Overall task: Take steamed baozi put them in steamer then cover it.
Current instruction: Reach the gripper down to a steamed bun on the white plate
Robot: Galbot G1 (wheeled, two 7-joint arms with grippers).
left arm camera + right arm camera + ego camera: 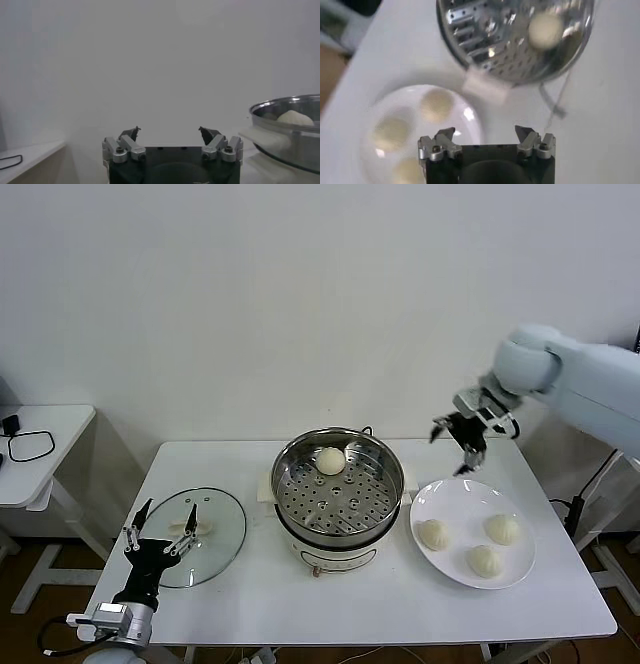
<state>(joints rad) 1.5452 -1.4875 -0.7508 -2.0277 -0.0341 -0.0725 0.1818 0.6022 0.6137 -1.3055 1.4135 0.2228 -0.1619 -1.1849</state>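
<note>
The steel steamer stands mid-table on its cream base, with one baozi on its perforated floor near the far wall. Three more baozi lie on the white plate to its right. My right gripper hovers open and empty above the table behind the plate, right of the steamer. In the right wrist view the steamer with its baozi and the plate with buns show beyond the open right gripper. My left gripper rests open over the glass lid.
The flat glass lid lies at the table's left front. A small white side table with a black cable stands further left. In the left wrist view the open left gripper faces a bare wall, with the steamer beside it.
</note>
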